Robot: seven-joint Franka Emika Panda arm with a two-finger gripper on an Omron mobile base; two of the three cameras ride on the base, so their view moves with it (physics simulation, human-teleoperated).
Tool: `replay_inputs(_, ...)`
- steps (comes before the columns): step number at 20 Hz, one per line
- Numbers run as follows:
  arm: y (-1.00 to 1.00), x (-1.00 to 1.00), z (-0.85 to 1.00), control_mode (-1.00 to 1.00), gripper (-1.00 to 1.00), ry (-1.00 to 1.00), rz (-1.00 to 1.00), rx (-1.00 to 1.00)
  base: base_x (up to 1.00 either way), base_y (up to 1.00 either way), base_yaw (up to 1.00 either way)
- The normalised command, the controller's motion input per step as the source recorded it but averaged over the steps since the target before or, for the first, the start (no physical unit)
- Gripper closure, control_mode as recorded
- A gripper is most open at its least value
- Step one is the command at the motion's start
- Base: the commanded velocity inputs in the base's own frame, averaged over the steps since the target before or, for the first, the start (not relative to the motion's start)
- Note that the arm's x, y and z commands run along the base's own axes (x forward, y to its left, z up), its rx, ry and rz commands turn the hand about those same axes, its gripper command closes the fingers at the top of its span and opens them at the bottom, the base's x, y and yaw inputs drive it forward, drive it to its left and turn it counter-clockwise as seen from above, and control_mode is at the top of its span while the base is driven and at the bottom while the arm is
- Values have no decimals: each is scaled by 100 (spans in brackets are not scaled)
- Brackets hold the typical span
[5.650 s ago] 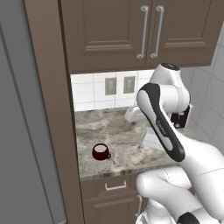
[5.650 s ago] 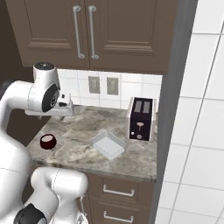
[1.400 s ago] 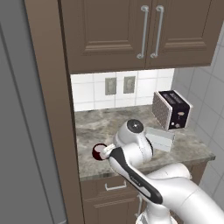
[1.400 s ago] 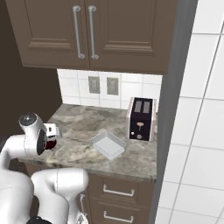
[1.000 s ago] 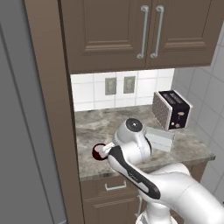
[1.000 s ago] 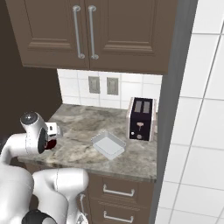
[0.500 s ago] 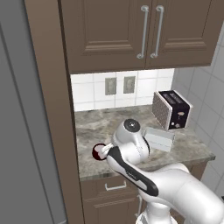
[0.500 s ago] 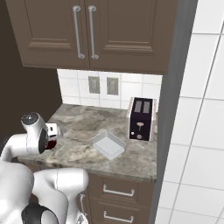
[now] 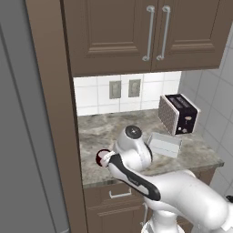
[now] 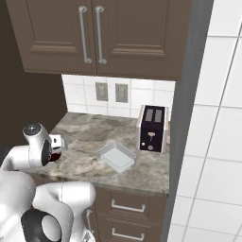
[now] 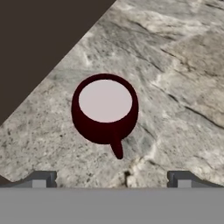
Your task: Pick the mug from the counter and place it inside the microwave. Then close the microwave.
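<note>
While the mug [image 11: 105,109] sits on the surface [image 11: 175,78] untouched, I'd call the task barely begun: nothing lifted, nothing placed, no door closed. Left to do, as I judge it: grasp, lift, carry to the microwave, set inside, shut the door.

Mug pos: upright, near the surface's left front corner, close to the dark cabinet side panel [image 9: 54,113]. In left base view I see it as a dark red spot [image 9: 102,157] just beside the arm's wrist; in right base view it's a dark sliver [image 10: 56,156] right under the hand.

Tool [image 11: 108,179] is above the mug, looking down on it. Hand view shows the white inside facing the camera, w/ the small handle pointing toward the bottom of the frame, i.e. toward the tool side. Fingertips [image 11: 41,178] are spread wide, one at each side of the frame's bottom; nothing between them, no contact w/ the mug. Mug sits roughly centred betw. the two tips, a bit left of middle, and apart from them.

Next move, my guess: drop straight down so the fingers straddle the body, keep the handle out of the pinch line. Risk: a finger clipping the rim and nudging the mug toward the panel.

Elsewhere on the surface: toaster [image 10: 152,127] at the back right and a shallow white tray [image 10: 116,156] mid-surface, both well apart from the mug.
</note>
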Motion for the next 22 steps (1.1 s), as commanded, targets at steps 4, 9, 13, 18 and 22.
replay_inputs(4,0,13,-14,-100,-100,0,0,0,0,0,0)
replay_inputs(9,0,12,-7,-100,-100,0,0,0,0,0,0)
replay_inputs(13,-3,2,0,-100,-100,0,0,2,0,0,0)
replay_inputs(18,0,0,-7,-100,-100,4,0,4,0,0,0)
replay_inputs(22,0,0,-12,-100,-100,9,0,2,0,0,0)
